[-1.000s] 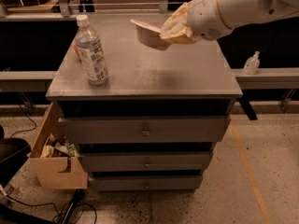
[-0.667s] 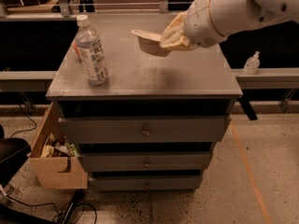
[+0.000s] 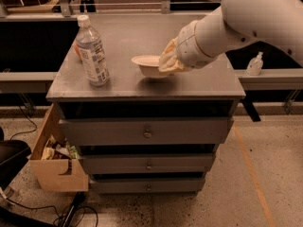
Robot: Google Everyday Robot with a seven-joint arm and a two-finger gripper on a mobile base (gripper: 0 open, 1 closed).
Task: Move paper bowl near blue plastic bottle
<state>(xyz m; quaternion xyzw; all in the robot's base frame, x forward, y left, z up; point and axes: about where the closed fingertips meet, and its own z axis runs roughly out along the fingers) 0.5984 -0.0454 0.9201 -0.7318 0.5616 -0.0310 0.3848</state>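
The gripper point(image 3: 164, 63) pinches the paper bowl point(image 3: 147, 65) at its three-o'clock rim; the upright blue plastic bottle point(image 3: 92, 55) stands apart at the bowl's nine o'clock.

Paper bowl point(image 3: 147, 65) (gripper point(image 3: 166, 63) holds rim) near upright blue plastic bottle point(image 3: 92, 53).

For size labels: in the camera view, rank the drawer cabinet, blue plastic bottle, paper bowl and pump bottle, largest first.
drawer cabinet
blue plastic bottle
paper bowl, gripped at its right rim by the hand
pump bottle; it sits farther back, so its rank against the bowl is unsure
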